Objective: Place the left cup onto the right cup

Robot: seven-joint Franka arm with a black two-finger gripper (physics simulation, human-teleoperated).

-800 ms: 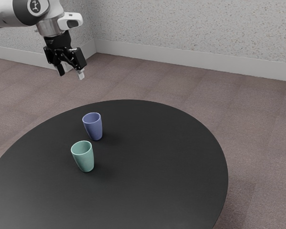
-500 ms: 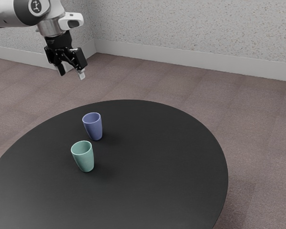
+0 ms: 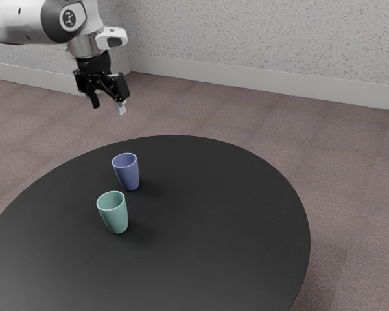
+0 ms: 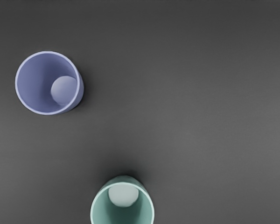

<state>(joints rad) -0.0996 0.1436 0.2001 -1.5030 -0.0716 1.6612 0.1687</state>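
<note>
Black table (image 3: 233,214), exterior view: we log the blue cup (image 3: 126,172) upright, and the green cup (image 3: 113,212) upright near it, not touching. Our jaws hang well above the blue cup, apart and empty. Wrist view: the green cup (image 4: 122,207) stands near the blue cup (image 4: 35,81), both mouths up.

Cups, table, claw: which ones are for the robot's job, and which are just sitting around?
For the job: blue cup, green cup, claw.
Just around: table, floor, wall.
</note>
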